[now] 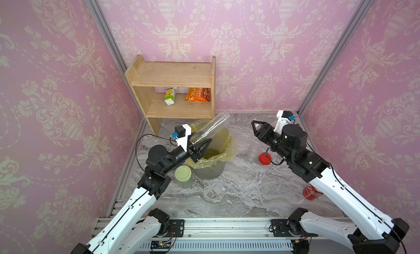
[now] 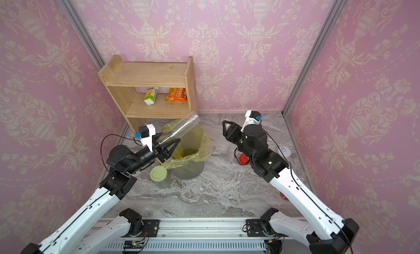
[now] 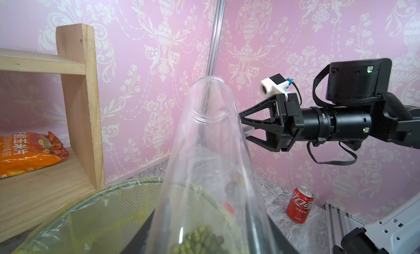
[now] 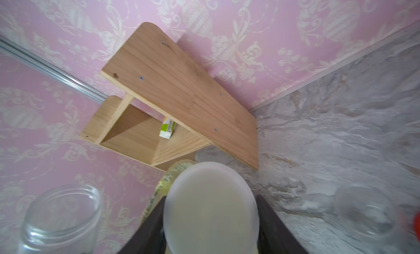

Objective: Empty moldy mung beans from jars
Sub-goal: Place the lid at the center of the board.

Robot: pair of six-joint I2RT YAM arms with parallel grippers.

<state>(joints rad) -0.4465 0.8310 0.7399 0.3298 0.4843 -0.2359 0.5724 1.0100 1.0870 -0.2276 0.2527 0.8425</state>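
At the back-left corner of the counter (image 1: pixel 238 196) stands the wooden shelf (image 1: pixel 172 75); before it, the bagged bin (image 1: pixel 211 171), with the green-lidded jar (image 1: pixel 183 173) just beside. Left gripper (image 1: pixel 203 149) clamps the slim jar (image 1: pixel 213 126), tilted above the bin, mung beans (image 3: pixel 197 239) at its base. Right gripper (image 1: pixel 254 125) pinches the whitish lid (image 4: pixel 211 207).

Slim clear jar (image 1: pixel 211 128) lidless, tilted mouth-up, a few mung beans (image 3: pixel 197 239) at its base. Green-lidded jar (image 1: pixel 183 176) upright, closed, on the bench. Third jar (image 1: pixel 253 150) open, empty.
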